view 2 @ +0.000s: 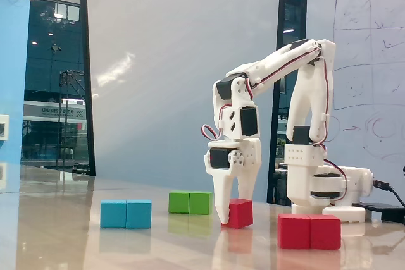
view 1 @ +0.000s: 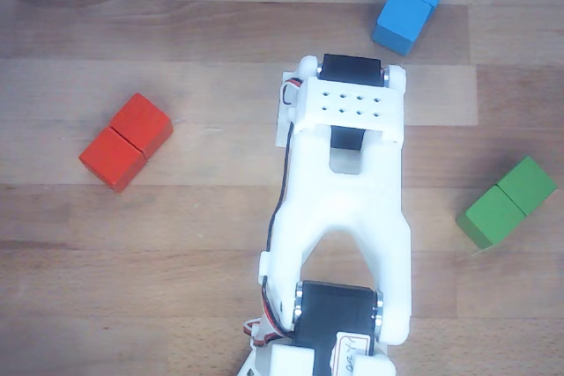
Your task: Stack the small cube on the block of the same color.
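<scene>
In the fixed view my gripper (view 2: 235,213) points straight down with its jaws closed around the small red cube (view 2: 241,214), which rests on the table. The red two-cube block (view 2: 309,231) lies in front of it to the right, apart from the cube. In the other view the red block (view 1: 125,142) lies at the left. There my white arm (view 1: 344,217) covers the gripper and the small cube.
A blue two-cube block (view 2: 126,214) lies to the left and shows at the top right of the other view (view 1: 411,2). A green two-cube block (view 2: 190,202) lies behind and shows at the right of the other view (view 1: 507,202). The arm's base (view 2: 323,184) stands at the right.
</scene>
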{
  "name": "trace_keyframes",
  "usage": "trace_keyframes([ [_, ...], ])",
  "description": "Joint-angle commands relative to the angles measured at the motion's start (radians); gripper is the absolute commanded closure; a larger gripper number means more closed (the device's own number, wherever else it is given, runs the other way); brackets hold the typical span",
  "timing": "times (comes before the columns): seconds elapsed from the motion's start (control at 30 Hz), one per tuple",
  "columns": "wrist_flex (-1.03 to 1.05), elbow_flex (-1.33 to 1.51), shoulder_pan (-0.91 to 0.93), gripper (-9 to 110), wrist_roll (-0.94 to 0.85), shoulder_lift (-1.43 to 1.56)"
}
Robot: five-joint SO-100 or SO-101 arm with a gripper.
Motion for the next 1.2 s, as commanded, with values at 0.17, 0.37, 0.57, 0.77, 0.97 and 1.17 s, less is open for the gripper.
trace_keyframes([
  [0.17, -0.008, -0.009, 0.009, 92, 0.006, 0.008],
  [0.37, -0.008, -0.031, 0.009, 92, 0.006, 0.035],
  [0.57, 0.011, -0.114, 0.005, 92, 0.006, 0.110],
  [0.77, 0.011, -0.196, -0.003, 92, 0.006, 0.183],
  [0.97, 0.011, -0.267, -0.066, 92, 0.006, 0.238],
  [1.17, 0.009, -0.327, -0.230, 91, 0.006, 0.245],
])
